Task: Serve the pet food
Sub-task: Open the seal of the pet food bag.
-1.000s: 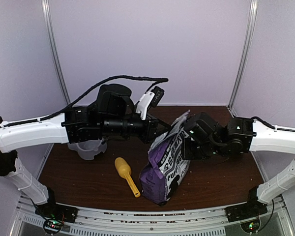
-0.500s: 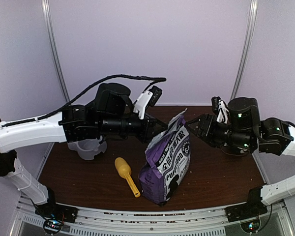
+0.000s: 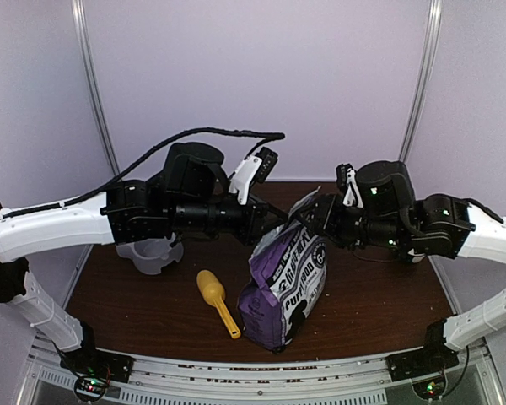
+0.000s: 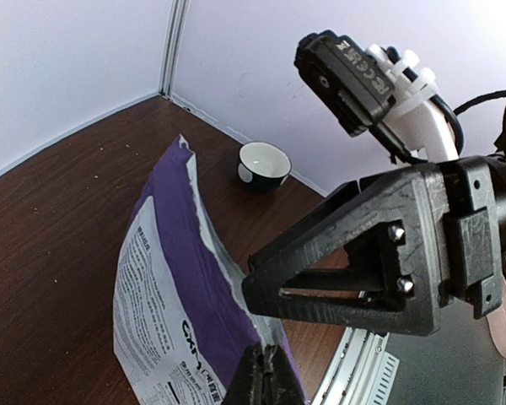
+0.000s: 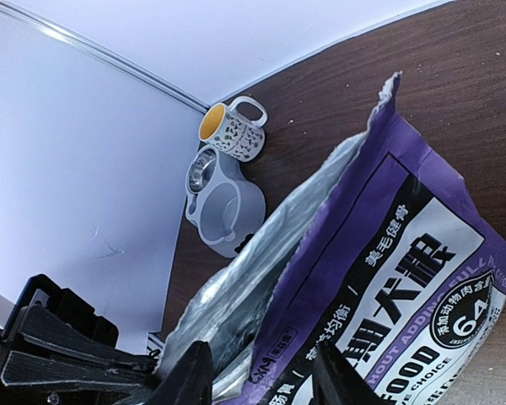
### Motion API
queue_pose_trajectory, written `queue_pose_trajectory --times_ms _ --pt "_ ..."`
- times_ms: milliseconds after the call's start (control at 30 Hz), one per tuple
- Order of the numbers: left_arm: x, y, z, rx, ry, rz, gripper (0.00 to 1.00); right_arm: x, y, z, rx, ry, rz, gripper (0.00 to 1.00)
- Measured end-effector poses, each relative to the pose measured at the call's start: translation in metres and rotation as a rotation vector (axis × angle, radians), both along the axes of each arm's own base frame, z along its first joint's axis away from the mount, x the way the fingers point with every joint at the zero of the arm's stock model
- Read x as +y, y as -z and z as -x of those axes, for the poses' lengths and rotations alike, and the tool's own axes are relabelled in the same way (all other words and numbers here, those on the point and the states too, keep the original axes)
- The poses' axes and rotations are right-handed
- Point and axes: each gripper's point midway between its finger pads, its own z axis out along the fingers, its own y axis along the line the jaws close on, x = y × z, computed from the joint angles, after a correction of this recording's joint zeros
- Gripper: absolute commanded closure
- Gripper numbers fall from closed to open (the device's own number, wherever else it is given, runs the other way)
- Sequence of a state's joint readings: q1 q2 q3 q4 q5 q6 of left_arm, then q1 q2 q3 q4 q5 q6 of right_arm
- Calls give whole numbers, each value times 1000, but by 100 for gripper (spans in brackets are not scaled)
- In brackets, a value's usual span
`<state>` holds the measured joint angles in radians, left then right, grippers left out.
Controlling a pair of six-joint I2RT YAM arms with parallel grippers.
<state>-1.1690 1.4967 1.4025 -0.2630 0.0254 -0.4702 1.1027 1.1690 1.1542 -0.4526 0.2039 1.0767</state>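
The purple-and-white pet food bag (image 3: 287, 278) stands upright at the table's middle, its top torn open. In the right wrist view the bag (image 5: 405, 261) shows a silver foil inside; no kibble shows. My left gripper (image 3: 274, 221) is shut on the bag's top left edge, and in the left wrist view the gripper (image 4: 268, 377) pinches the foil of the bag (image 4: 177, 278). My right gripper (image 3: 310, 213) is open at the bag's top right. In its own view the right gripper (image 5: 261, 375) has one finger on each side of the bag's front panel rim.
A yellow scoop (image 3: 218, 301) lies left of the bag. The grey double bowl (image 3: 152, 253) sits at the left under my left arm and also shows in the right wrist view (image 5: 223, 198). A spotted mug (image 5: 234, 128) stands behind it, near the back wall.
My right gripper left the bag's right side, swung up and out, then came back left to the bag's open top. The left gripper kept its hold on the top edge.
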Motion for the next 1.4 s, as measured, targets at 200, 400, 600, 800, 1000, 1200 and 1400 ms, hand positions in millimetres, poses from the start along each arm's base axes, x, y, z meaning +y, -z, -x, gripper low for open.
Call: queue_pose_trajectory --times_ms 200,400,600,800,1000,1200,1400 --pt "0 0 0 0 1 0 100 5 9 -4 11 2 22 73" --pt "0 0 0 1 -3 0 100 13 11 -7 11 -8 40 100" --pt "8 -2 -9 -3 -80 -27 100 9 12 -6 9 -11 72 100" --pt "21 -1 -20 -2 -163 -79 100 -7 7 3 17 -29 136 100" --pt "34 -4 -30 -24 -237 -117 100 -39 2 22 41 -42 164 100" --pt "36 -4 -29 -36 -200 -146 99 -60 -14 33 23 -45 133 100" --pt "9 -38 -21 -62 -68 -112 44 -55 -14 30 16 -58 158 98"
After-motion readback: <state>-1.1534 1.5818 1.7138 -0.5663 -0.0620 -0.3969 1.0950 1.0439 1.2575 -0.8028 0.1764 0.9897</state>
